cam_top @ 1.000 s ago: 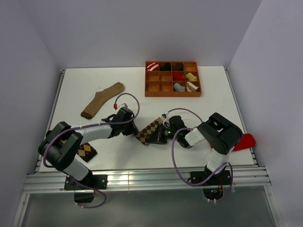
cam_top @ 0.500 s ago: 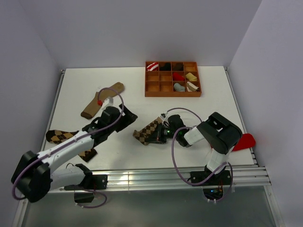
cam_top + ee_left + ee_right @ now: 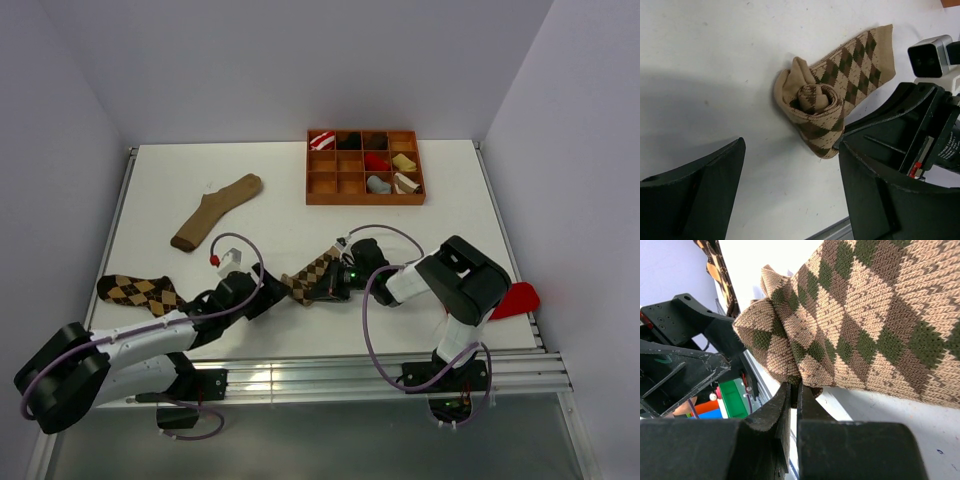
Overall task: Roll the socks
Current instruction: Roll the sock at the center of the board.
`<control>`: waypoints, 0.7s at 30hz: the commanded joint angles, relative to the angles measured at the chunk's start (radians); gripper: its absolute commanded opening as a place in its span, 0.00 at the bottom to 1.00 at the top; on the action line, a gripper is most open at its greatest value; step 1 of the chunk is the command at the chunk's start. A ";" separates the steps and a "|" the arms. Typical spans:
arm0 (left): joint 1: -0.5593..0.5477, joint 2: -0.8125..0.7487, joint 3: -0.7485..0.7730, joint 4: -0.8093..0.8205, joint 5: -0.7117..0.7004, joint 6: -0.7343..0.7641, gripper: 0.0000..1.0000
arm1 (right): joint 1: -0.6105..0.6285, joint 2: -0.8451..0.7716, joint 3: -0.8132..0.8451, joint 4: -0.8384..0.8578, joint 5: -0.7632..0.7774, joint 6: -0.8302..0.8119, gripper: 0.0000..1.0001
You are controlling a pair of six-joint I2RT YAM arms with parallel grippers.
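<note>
We log the lighter argyle sock (image 3: 312,272), partly rolled, lying mid-bench (image 3: 200,170) toward the near edge. Right fingers (image 3: 765,435) clenched on its rolled end. Left fingers (image 3: 705,175) released, spread wide either side of the roll.

Argyle sock (image 3: 850,75): coarse knitted cloth. Table (image 3: 715,50): smooth, matt. Left jaws look like matt black plastic.
</note>
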 commanded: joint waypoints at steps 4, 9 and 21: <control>-0.011 0.129 0.016 0.222 -0.029 -0.014 0.78 | 0.004 0.042 0.006 -0.113 0.063 -0.051 0.00; -0.012 0.244 0.037 0.254 -0.060 -0.020 0.72 | 0.004 0.056 0.012 -0.105 0.054 -0.055 0.01; -0.012 0.422 0.079 0.212 -0.081 -0.050 0.34 | 0.004 0.053 0.021 -0.105 0.048 -0.092 0.04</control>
